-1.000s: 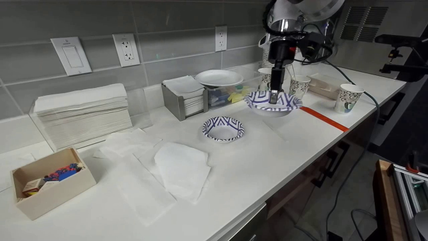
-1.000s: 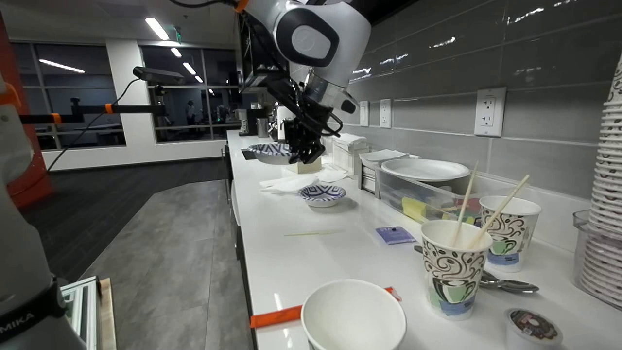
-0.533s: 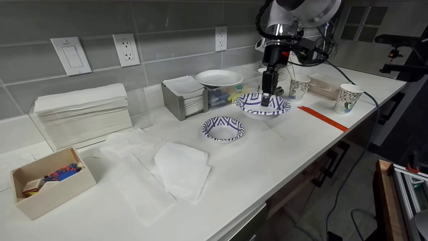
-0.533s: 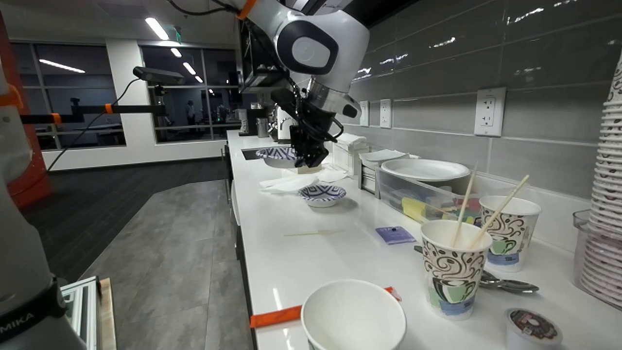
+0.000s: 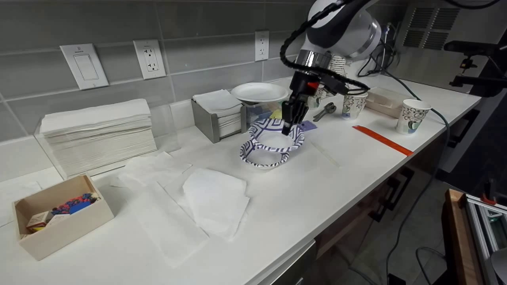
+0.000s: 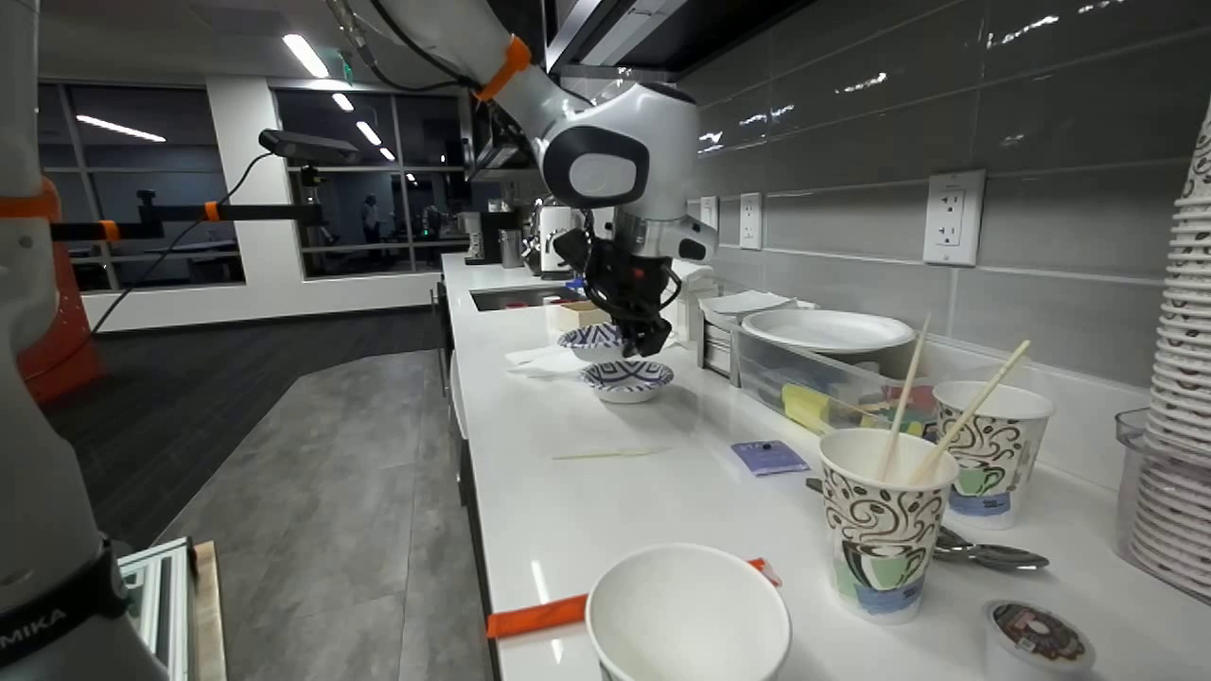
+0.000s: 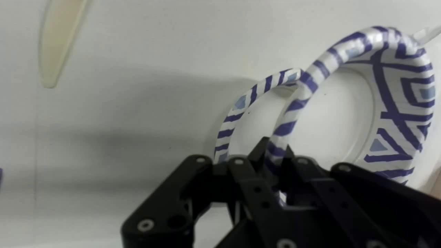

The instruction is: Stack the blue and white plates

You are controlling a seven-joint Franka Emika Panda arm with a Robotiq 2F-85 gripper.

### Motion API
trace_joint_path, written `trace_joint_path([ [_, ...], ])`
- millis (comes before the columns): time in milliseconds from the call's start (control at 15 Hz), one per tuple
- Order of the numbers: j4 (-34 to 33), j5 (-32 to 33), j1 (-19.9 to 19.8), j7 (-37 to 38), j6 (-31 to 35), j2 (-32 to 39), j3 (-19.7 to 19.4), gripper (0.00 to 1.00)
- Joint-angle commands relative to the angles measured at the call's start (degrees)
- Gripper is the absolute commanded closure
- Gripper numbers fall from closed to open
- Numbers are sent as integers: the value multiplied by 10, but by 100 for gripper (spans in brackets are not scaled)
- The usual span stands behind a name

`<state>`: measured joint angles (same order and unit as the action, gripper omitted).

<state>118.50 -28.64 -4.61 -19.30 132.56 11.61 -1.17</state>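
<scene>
Nearest in an exterior view, I am seeing a paper cup near an orange strip reaching the front edge of the surface. Beyond, toward the back edge, a patterned cup is holding two wooden sticks, and a purple packet is lying flat. Farther along, between those edges, the lower blue and white plate is resting. Above it, my claw is gripping the rim of the upper blue and white plate, jaws pinched tight with only that rim between them. In the wrist view, that plate is partly covering the lower one; I am failing to tell whether they are touching. Farther still, white paper sheets are lying loose
</scene>
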Motion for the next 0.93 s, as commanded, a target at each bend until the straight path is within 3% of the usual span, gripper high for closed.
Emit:
trace_joint_path([
  [0,-12,-18,5,41,68,45,21,98],
  [467,-16,-18,-11,78,140,81,42,98],
  [533,-15,-14,-12,79,144,81,42,69],
  [667,-11,3,-15,72,126,67,40,61],
  [867,1,51,-10,82,98,25,28,39],
])
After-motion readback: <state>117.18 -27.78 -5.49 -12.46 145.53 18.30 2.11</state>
